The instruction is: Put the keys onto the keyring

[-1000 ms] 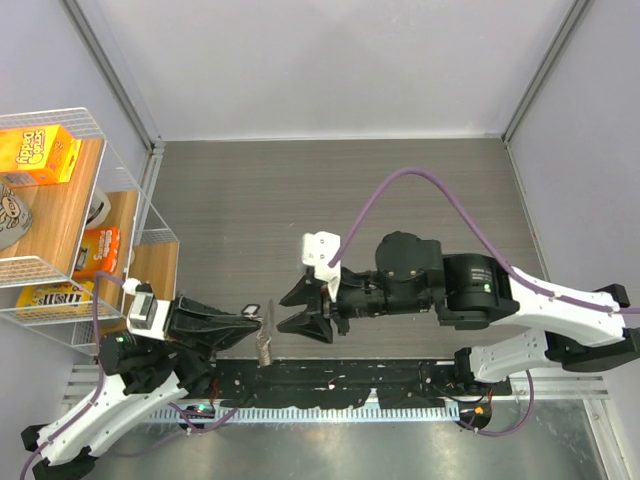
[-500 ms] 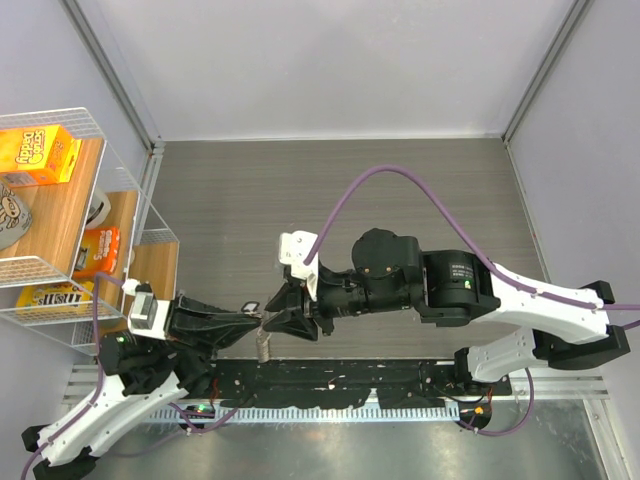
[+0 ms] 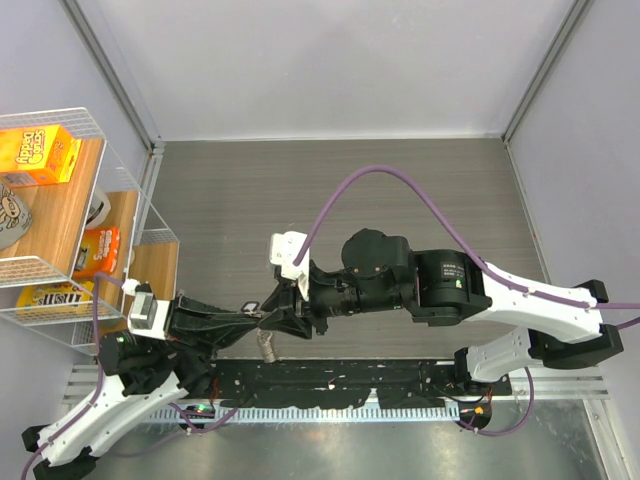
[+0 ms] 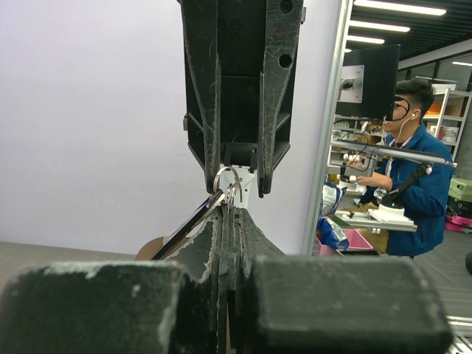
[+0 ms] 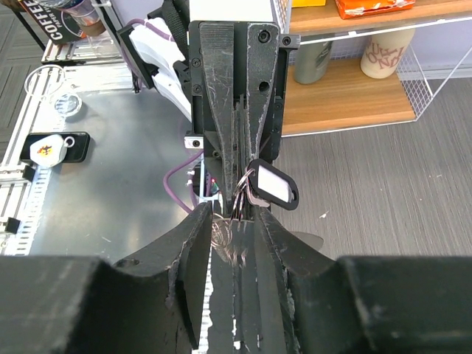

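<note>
My left gripper (image 3: 257, 318) is shut on the keyring, a thin wire loop (image 4: 228, 179) at its fingertips. A glittery chain-like strip (image 3: 266, 346) hangs below it. In the right wrist view the glittery loops (image 5: 225, 236) lie between my right fingers (image 5: 198, 247), and a black-rimmed oval piece with a white face (image 5: 273, 186), probably the black-headed key, hangs from the ring. A flat dark strip (image 4: 184, 228) slants down-left from the loop. My right gripper (image 3: 268, 313) faces the left one tip to tip. Its jaws are partly open and straddle the ring without pinching it.
A wire shelf (image 3: 150, 235) with an orange box (image 3: 38, 152) and other packets stands at the left. A black rail (image 3: 330, 385) runs along the near edge. The right arm's purple cable (image 3: 400, 178) arches over the table.
The right arm has moved left until its jaws surround the left fingertips and the ring, and the jaws have narrowed. The left arm has stayed in place, still shut.
</note>
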### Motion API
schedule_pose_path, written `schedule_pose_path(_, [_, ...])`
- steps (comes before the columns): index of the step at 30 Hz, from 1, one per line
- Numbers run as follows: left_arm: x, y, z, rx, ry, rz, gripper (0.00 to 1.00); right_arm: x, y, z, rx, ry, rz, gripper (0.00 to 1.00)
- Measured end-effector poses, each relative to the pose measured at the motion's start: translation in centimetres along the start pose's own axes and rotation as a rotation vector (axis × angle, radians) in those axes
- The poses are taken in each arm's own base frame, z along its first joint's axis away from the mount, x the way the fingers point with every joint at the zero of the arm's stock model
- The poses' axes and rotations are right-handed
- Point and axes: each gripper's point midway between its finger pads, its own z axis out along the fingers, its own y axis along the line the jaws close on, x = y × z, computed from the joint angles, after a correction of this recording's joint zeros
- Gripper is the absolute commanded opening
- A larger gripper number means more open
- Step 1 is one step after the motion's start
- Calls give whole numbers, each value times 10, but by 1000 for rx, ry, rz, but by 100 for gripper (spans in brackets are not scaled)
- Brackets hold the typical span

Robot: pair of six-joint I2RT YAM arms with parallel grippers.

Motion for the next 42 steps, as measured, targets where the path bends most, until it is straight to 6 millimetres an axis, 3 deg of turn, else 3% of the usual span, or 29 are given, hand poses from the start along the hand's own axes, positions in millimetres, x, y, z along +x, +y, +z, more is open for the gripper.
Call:
schedule_pose_path(6, [0,1,0,-4,-3,0,0,2,-1,0,1,7,-6,26])
schedule_pose_path(14, [-1,1,0,-6,-5,0,0,9,-1,4,1,35,-8,23])
schedule_pose_path(17, [-1,1,0,-4,-6,1,0,12,-2,6,1,48,-9,5])
schedule_pose_path(26, [-1,1,1,-6,-6,0,0,12,-3,5,1,41,-37,5])
schedule_pose_path(35, [5,5,-1,-43,38,-33,29,21,-4,-3,4,45,-73,5])
schedule_pose_path(42, [-6,-1,-10,-85,61,-42,33,22,-1,-33,2,27,-81,5])
